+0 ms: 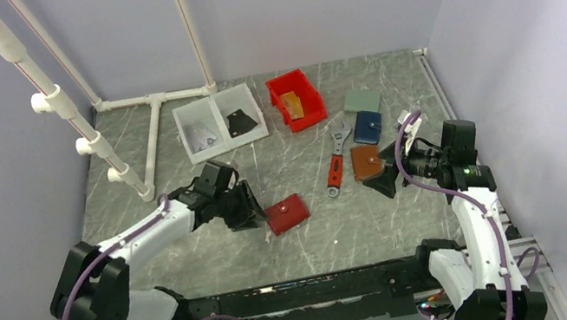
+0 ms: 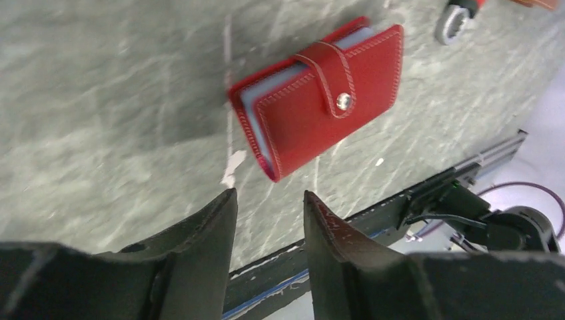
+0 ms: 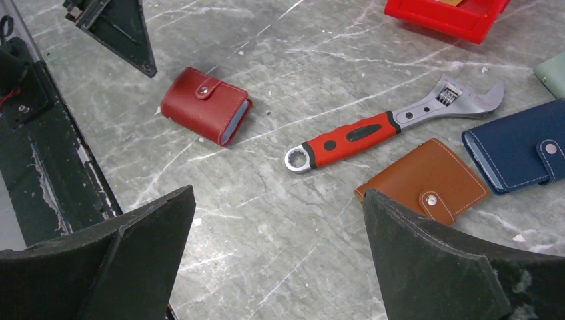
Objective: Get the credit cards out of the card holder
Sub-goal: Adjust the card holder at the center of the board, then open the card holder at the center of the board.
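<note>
red card holder (image 2: 320,107) strap (image 2: 333,77) snapped | left gripper (image 2: 266,200) parted, empty; right gripper (image 3: 276,200) spread wide | I'd pin holder, pry strap upward

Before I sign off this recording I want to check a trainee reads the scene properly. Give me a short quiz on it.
1. True or false: the holder lies closed on the table, its strap snapped down.
2. What lies between the holder and the brown wallet? A) a wrench B) scissors C) a cup
3. Which is nearer the holder: the left end effector or the right end effector?

Key: 1 true; 2 A; 3 the left end effector.
</note>
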Controlling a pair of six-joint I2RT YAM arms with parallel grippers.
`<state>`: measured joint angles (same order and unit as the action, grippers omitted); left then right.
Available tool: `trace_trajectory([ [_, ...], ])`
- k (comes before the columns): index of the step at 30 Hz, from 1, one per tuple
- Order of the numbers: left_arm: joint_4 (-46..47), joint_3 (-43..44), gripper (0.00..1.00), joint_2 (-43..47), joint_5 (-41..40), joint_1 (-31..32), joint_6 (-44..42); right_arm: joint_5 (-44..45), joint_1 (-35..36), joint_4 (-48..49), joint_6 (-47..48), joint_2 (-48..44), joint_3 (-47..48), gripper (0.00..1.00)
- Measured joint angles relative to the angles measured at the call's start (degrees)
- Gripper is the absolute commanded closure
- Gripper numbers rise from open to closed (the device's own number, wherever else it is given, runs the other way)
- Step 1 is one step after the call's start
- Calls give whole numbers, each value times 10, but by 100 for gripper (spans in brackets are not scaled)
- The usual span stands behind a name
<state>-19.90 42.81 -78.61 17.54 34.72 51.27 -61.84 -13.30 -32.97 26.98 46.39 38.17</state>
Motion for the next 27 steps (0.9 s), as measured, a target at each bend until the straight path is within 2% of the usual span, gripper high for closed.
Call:
trace_trajectory([
  [7,-111,0,15,114,-78,0,-31,0,0,-4,6,0,0,0],
  [8,-116,1,13,132,-82,0,-37,0,0,-5,9,0,0,0],
  [13,-106,3,13,197,-81,-2,-64,-7,0,-26,35,8,3,0],
  [15,-107,10,12,199,-83,-3,-77,-16,0,-38,49,10,6,0],
  [18,-121,33,1,195,-100,-4,-108,-30,0,-54,75,10,7,0],
  [22,-126,63,0,196,-127,-6,-145,-32,-1,-86,127,11,10,0],
  [27,-141,87,1,188,-120,-9,-185,-44,-1,-150,212,29,37,0],
])
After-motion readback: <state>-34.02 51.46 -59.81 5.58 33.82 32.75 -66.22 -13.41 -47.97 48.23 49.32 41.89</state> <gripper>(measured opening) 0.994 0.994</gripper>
